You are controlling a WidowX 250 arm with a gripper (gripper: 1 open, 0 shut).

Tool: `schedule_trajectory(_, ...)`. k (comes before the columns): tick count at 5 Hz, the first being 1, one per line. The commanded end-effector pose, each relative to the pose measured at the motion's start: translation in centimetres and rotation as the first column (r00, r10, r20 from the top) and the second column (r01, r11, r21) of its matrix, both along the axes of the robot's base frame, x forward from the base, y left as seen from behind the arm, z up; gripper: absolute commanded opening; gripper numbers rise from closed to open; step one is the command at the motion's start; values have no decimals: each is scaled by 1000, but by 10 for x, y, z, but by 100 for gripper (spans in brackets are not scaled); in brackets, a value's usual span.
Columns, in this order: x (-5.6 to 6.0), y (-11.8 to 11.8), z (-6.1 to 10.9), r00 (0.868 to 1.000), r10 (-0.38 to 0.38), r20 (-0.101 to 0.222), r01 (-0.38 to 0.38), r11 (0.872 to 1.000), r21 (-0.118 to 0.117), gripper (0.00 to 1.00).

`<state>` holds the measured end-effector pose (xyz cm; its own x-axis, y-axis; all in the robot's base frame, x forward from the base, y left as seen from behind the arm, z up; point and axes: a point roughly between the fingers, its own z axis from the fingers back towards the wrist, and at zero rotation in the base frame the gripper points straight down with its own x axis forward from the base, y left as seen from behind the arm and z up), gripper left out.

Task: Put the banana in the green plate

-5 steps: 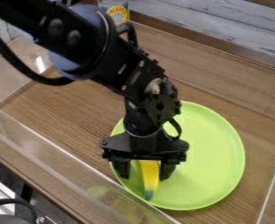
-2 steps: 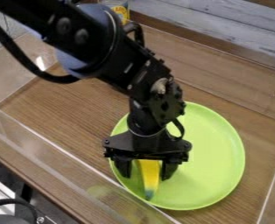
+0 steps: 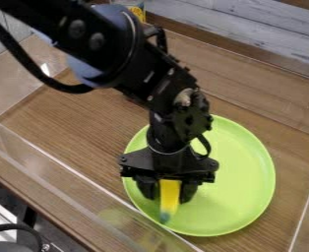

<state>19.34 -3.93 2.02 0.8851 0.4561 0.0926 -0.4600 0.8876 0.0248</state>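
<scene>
While closed, hand [image 3: 169, 189] grips banana [image 3: 169, 200].

The right half of the round lime-green plastic plate [image 3: 243, 172] lies bare and open. The clear plastic wall [image 3: 52, 182] hems its near-left side.

Your black, thick-jointed robot arm [image 3: 111, 54] reaches in from the upper left and bends sharply, its wrist turned so the black two-fingered gripper [image 3: 169, 189] points straight down. You see the fingers [image 3: 147, 184] set close on either side of the small yellow banana [image 3: 169, 200], pinching its upper end.
</scene>
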Motion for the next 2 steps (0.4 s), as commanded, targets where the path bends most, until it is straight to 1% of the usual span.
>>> schedule_trajectory(1,2,-2,2,1000,-7,5,7,1000,3,0)
schedule_trajectory(2,3,-2,5,1000,-13,6,13,1000,5,0)
